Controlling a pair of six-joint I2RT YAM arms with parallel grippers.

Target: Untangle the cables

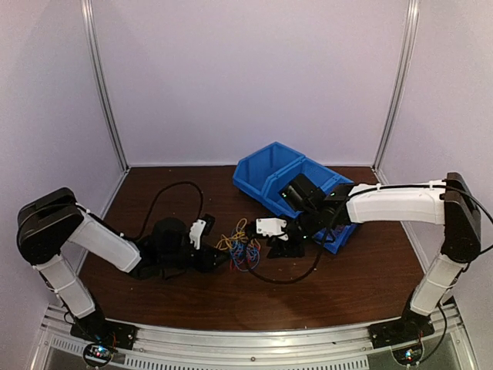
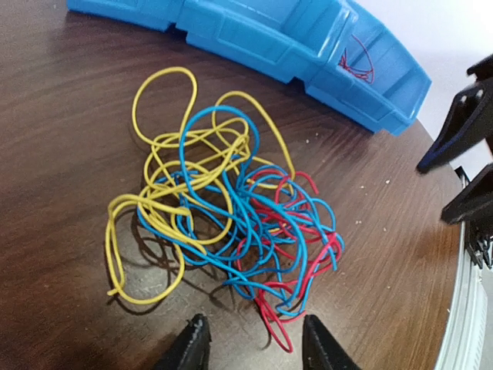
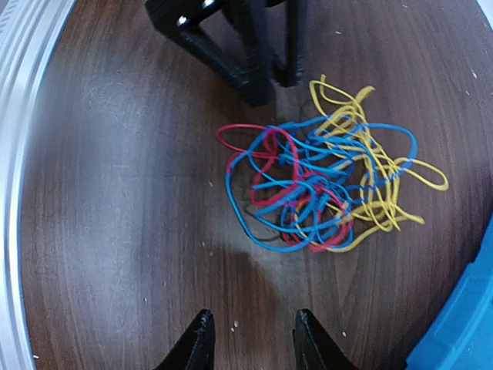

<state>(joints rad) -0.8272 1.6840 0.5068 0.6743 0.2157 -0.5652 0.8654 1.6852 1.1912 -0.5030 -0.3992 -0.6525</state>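
Left jaws, spread and empty, sit at nine o'clock of the cables, a red, yellow and blue tangle on the table. Right jaws, likewise spread and empty, sit at three o'clock, near a blue bin.

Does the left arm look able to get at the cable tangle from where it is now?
Probably yes. The left fingers are open at the edge of the cables, nothing between; the right fingers stand off to one side.

Cables on table, before bin
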